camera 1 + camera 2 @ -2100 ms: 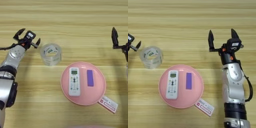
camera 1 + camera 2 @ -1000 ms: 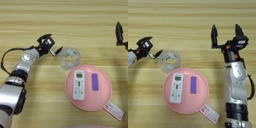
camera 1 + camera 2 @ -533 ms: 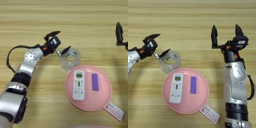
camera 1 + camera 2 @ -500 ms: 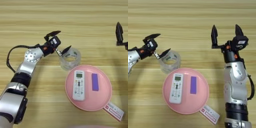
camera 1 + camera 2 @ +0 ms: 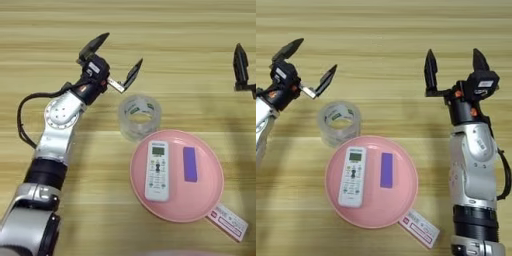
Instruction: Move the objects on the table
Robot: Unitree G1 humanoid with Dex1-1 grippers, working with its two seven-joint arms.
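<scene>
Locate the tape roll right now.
The tape roll stands on the table left of centre, just beyond the pink plate, near the open left gripper.

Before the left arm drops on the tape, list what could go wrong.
The open left gripper is beyond the clear tape roll, not over it; closing could miss or knock it. The roll touches the pink plate, so a nudge may shift the white remote and purple block.
</scene>
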